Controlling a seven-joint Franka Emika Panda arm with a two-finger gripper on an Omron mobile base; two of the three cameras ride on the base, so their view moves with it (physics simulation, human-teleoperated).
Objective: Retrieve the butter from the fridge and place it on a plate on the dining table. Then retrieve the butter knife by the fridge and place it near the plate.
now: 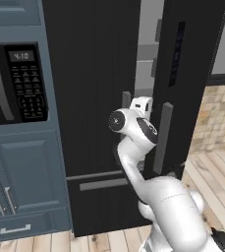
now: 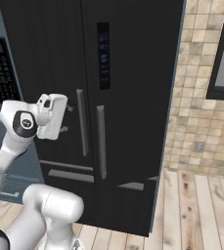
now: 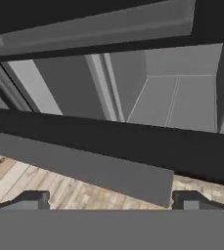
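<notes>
Wooden kitchen flooring is running up to the fridge (image 1: pixel 104 98), which is serving as the landmark: its right door is standing ajar, showing grey shelving through the gap. Just in front of that gap, the gripper (image 3: pixel 108 200) is hovering with fingers spread wide, gripping nothing. No butter is showing inside yet, so I cannot tell where it is lying. Retrieval, plating and the knife are all remaining.

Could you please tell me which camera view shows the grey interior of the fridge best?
The hand view: through the gap between the doors it looks straight at the fridge's grey interior, walls and ribs plain. The left base view shows a narrow grey strip between the doors, above the arm. The right base view shows the black door fronts.
</notes>
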